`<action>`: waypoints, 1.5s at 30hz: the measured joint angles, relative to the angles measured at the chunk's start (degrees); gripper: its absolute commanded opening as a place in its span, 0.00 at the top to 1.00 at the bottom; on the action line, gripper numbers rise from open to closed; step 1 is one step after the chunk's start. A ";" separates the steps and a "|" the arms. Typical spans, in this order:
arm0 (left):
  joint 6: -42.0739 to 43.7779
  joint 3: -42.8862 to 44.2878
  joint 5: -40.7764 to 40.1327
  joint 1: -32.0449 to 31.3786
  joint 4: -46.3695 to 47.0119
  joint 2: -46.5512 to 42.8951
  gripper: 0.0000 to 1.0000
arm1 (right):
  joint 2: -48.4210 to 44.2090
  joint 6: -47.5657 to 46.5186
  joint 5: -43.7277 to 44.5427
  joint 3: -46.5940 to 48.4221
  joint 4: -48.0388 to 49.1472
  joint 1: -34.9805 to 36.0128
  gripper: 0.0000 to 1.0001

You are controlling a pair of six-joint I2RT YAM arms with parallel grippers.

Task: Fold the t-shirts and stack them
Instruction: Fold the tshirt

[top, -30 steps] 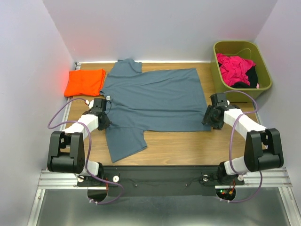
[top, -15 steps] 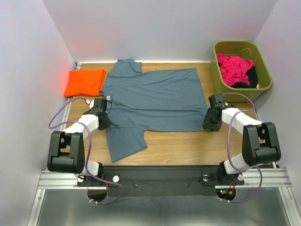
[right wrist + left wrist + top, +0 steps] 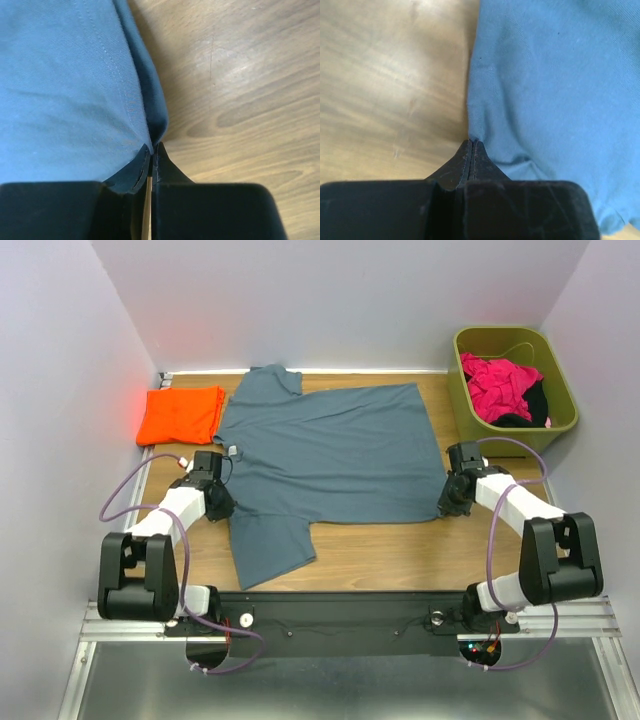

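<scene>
A slate blue-grey t-shirt point(image 3: 325, 452) lies spread flat across the wooden table, one sleeve toward the back, the other toward the front. My left gripper point(image 3: 222, 506) is shut on its left edge near the front sleeve; the wrist view shows the cloth point(image 3: 555, 85) pinched at the tips of the closed left gripper point(image 3: 471, 142). My right gripper point(image 3: 447, 502) is shut on the hem at the shirt's front right corner, where the blue cloth point(image 3: 65, 85) runs into the closed right gripper point(image 3: 152, 146). An orange t-shirt point(image 3: 181, 413) lies folded at the back left.
An olive-green bin point(image 3: 467, 400) at the back right holds pink and black clothes point(image 3: 503, 388). Bare wooden table point(image 3: 390, 545) shows in front of the shirt. White walls close in the left, right and back sides.
My right gripper has closed on the shirt's hem corner; it stood open before. Both arms shifted slightly, and the shirt's front edge and front sleeve moved a little.
</scene>
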 measured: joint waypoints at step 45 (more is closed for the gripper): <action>2.12 11.87 3.89 8.24 -14.82 -3.98 1.00 | 1.46 -5.18 -3.39 15.91 -11.63 -1.14 0.99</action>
